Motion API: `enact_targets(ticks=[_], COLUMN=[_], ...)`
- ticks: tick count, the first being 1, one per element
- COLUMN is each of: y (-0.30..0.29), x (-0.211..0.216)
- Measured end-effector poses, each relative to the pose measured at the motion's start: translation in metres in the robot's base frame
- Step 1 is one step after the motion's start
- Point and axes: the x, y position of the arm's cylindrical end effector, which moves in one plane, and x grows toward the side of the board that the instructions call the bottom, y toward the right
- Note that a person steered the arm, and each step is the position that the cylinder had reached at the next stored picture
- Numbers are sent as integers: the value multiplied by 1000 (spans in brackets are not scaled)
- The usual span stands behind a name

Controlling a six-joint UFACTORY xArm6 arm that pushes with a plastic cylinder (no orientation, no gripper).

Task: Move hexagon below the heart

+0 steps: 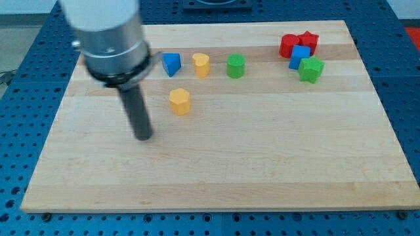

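You'll find my tip [144, 136] on the wooden board [262, 164], touching nothing (a bare rod, nothing grasped). The yellow hexagon [179, 101] lies near, at its two o'clock. The yellow heart [201, 65] sits at the hexagon's one o'clock.

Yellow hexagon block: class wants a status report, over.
My tip down-left of the yellow hexagon block, apart. Hexagon sits below-left of the yellow heart block, not yet under it. Nothing between tip and hexagon.
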Motion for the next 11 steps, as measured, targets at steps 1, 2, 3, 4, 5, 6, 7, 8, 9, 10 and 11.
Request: enact_targets(ticks=[1, 2, 3, 4, 5, 6, 7, 8, 9, 10, 11], y=[-10, 16, 23, 56, 81, 81, 52, 26, 22, 32, 39], x=[-14, -46, -46, -47, -58, -58, -54, -68, -72, -65, -58])
